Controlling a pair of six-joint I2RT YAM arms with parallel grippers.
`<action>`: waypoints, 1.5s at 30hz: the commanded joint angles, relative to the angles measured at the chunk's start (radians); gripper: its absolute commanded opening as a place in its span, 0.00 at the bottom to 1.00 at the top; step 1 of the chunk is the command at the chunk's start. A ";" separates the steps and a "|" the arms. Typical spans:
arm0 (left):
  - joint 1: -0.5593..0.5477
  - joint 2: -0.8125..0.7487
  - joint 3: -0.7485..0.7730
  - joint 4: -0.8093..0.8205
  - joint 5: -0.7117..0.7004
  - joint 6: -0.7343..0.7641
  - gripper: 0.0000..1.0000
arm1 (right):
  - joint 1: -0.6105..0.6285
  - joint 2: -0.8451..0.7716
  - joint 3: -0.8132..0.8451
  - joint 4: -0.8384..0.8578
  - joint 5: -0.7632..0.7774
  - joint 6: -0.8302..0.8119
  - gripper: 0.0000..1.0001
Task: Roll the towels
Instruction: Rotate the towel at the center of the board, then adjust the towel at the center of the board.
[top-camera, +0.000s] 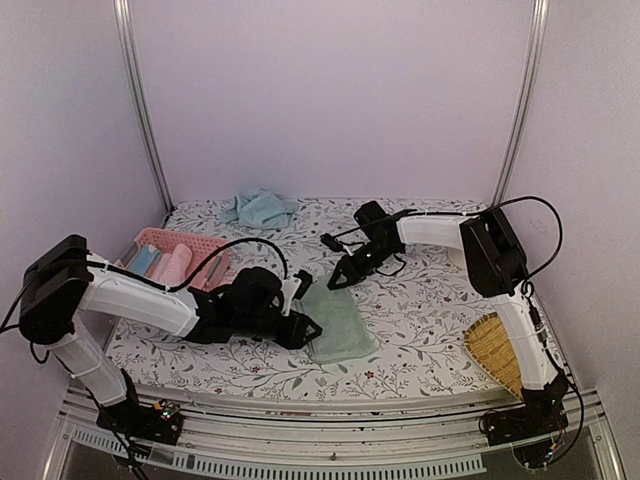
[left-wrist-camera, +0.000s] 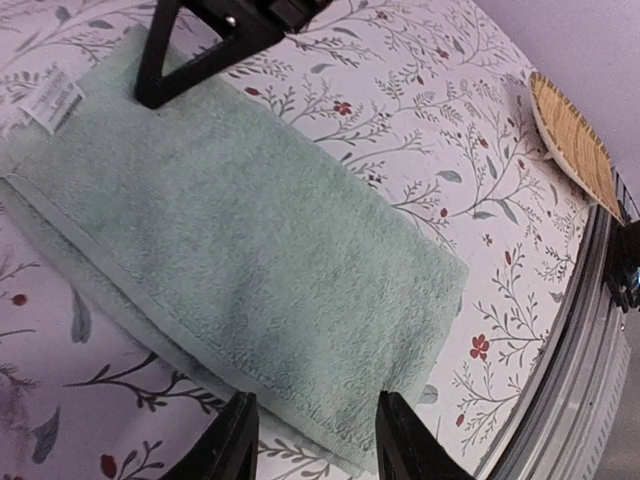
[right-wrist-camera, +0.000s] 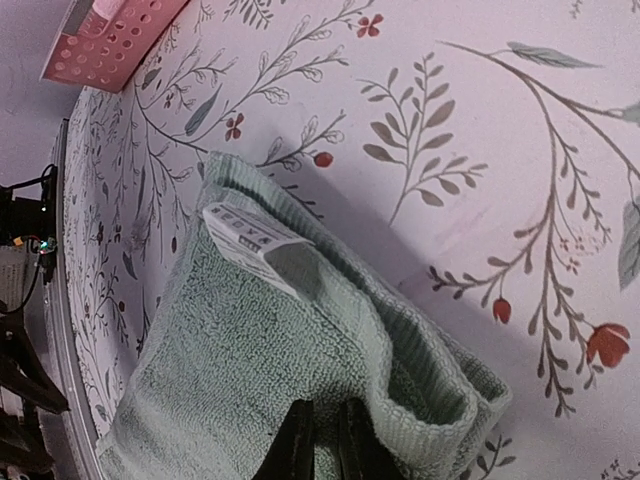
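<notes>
Left pincer (left-wrist-camera: 315, 415) at green towel (left-wrist-camera: 250, 260) — basket (top-camera: 160, 235) beside

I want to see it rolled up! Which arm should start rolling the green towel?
Right, probably: the right jaws pinch the far end of the green towel, curled up there. The left jaws stand open over its near edge.

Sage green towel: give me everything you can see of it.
The sage green towel is soft terry cloth, folded into a long rectangle, with a white care label at its far corner. It lies flat on the floral tablecloth except the far end, lifted and curled where the right hand pinches it. The left hand stands open astride its near end.
</notes>
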 joint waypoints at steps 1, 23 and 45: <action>-0.027 0.104 0.075 0.096 0.139 0.045 0.38 | -0.028 -0.051 -0.074 -0.022 0.037 -0.001 0.13; -0.041 0.312 -0.018 0.254 0.321 -0.028 0.12 | -0.064 0.028 0.070 -0.023 -0.041 -0.016 0.14; 0.028 0.401 0.128 0.144 0.304 0.084 0.12 | -0.193 0.026 0.011 -0.053 0.217 0.017 0.14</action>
